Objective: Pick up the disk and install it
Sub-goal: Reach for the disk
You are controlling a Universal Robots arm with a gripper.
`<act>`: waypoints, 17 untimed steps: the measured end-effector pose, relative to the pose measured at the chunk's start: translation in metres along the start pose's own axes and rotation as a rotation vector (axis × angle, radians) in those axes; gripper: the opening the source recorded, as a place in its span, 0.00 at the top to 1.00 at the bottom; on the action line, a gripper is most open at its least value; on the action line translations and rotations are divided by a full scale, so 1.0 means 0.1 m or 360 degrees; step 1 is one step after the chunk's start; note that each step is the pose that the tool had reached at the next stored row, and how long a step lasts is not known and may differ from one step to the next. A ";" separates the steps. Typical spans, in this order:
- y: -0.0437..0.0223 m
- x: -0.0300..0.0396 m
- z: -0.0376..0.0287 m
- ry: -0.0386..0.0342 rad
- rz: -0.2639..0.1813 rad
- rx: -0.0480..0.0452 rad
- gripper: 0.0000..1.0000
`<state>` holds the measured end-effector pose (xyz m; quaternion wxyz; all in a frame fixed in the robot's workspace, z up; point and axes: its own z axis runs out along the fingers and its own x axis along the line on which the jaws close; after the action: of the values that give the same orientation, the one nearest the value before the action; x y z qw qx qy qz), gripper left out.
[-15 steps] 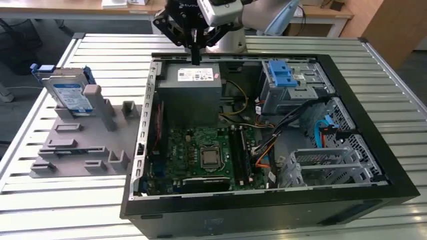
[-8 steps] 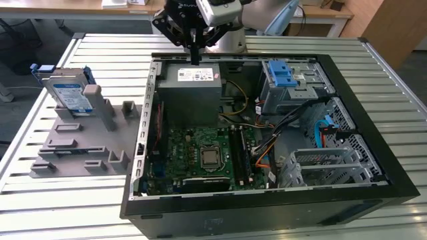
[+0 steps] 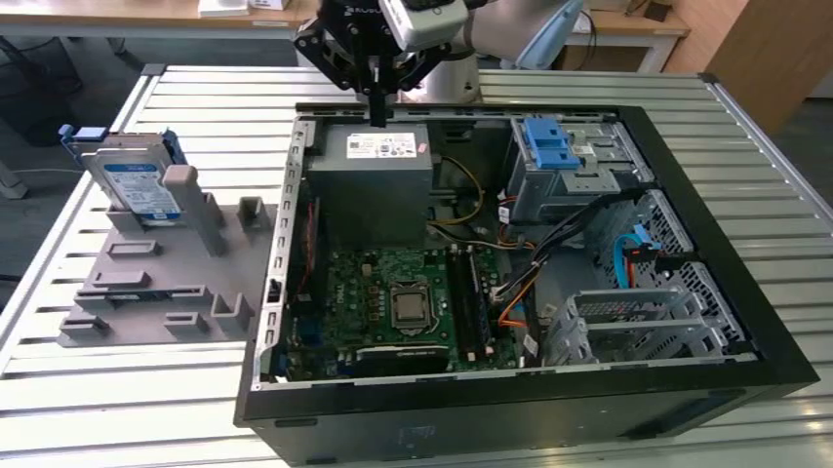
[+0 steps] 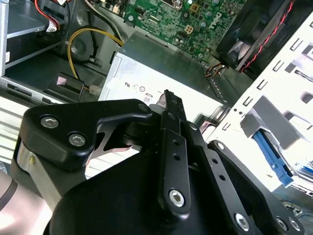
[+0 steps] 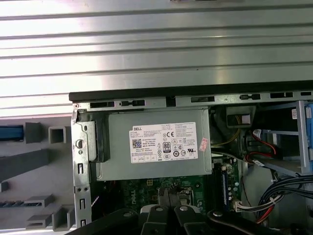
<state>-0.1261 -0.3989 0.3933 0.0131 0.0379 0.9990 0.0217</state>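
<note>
Overhead first: black multi-link gripper [image 3: 377, 115] on the arm. Hangs tip-down at the far rim of the open black computer case [image 3: 521, 419], just above the grey metal power-supply box with a white sticker [image 3: 371, 185]. Holds nothing. Shows fingers pressed together into one narrow tip in the exterior view. Reads the same for the gripper [image 4: 168, 95] in the second wrist view and the gripper [image 5: 169, 192] in the first wrist view, with no gap between the tips.

Over at the exterior view's left, well apart from the gripper: the disk [image 3: 140, 185], a flat silver hard drive with a white-and-blue label framed by a blue plastic carrier. Stands upright on its edge in a slot of the grey plastic fixture with raised blocks [image 3: 156, 283]. Sits outside the case, not yet installed. Rests, with the fixture, on the slatted metal table [image 3: 131, 409].

Inside the case: green circuit board [image 3: 404, 302] just beside the power-supply box, on the near side. Toward the exterior view's right of the box, a grey metal drive cage [image 3: 586, 180] topped by a blue plastic latch with ridged tabs [image 3: 553, 146]. Between board and cage, a tangle of black, yellow and orange cables [image 3: 521, 244].
</note>
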 end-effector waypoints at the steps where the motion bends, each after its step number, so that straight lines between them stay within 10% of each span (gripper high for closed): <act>1: 0.000 0.002 0.000 0.0000 0.0000 0.0000 0.89; 17: -0.005 0.060 0.003 0.0000 0.0000 0.0000 0.89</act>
<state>-0.1321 -0.3989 0.3928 0.0131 0.0379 0.9990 0.0217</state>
